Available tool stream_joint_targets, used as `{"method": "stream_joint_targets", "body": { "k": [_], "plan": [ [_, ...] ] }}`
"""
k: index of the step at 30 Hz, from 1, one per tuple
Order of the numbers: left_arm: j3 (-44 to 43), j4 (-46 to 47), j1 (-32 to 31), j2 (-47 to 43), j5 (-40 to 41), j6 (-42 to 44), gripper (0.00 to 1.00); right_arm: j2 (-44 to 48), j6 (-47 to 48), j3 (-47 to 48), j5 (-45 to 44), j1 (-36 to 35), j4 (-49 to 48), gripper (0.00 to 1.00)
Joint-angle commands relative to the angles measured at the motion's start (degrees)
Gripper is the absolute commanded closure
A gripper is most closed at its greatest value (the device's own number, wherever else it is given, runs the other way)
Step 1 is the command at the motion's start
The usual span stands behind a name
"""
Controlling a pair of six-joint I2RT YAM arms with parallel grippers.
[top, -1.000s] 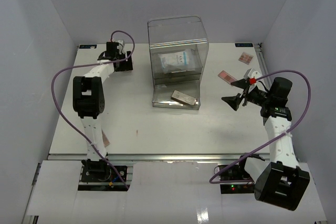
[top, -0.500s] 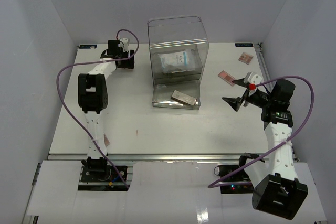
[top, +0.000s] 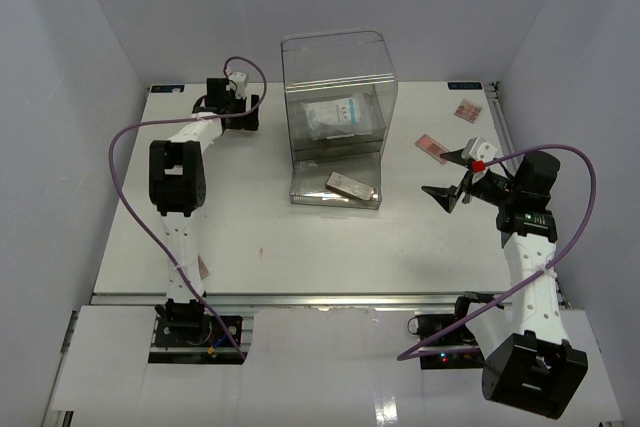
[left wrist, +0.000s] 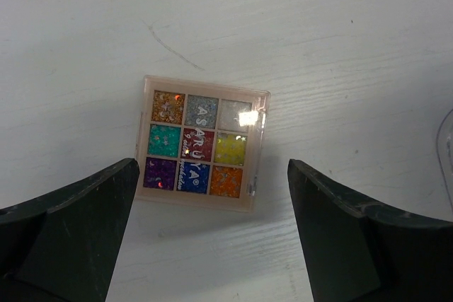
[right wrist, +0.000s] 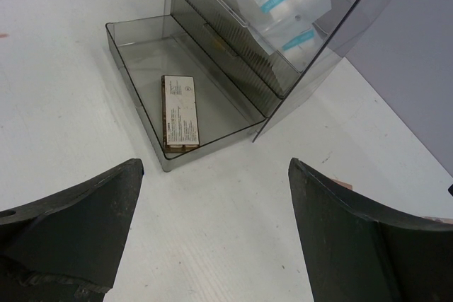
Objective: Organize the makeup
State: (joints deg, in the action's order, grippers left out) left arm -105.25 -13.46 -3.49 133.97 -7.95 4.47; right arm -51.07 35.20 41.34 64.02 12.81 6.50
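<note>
My left pincer (left wrist: 212, 169) hangs wide over the nine-colour palette (left wrist: 204, 143) on the counter (left wrist: 340, 33), which the top view hides. My right pincer (right wrist: 216, 167) gapes wide, facing the drawer (right wrist: 212, 68) holding a flat case (right wrist: 179, 112). Both arms have barely shifted in half a second.

A robotics lab test booth: a bare white table (top: 300, 247) boxed in by plain pale walls (top: 60, 97) rising just behind the left claw (top: 232, 105) and beside the right claw (top: 447, 174), with cabled robot arms (top: 177, 177) bolted on.
</note>
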Motion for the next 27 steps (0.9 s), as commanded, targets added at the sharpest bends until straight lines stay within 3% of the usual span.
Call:
{"method": "stream_joint_targets", "body": {
  "k": [1, 7, 12, 27],
  "plan": [
    [2.59, 2.18, -0.45, -0.28, 1.63, 2.84, 0.02, 0.13, 1.10, -0.56, 0.22, -0.25, -0.43, 0.10],
    [5.68, 6.41, -1.71, -1.96, 5.79, 5.34, 0.02, 0.06, 1.33, -0.51, 0.58, -0.28, -0.26, 0.10],
    [12.36, 16.25, -2.66, -6.86, 6.98, 6.68, 0.02, -0.08, 1.54, -0.47, 0.75, -0.32, -0.08, 0.10],
    [11.43, 15.59, -2.66, -4.11, 9.21, 8.87, 0.02, -0.06, 1.82, -0.47, 0.84, -0.42, 0.18, 0.10]
  ]
}}
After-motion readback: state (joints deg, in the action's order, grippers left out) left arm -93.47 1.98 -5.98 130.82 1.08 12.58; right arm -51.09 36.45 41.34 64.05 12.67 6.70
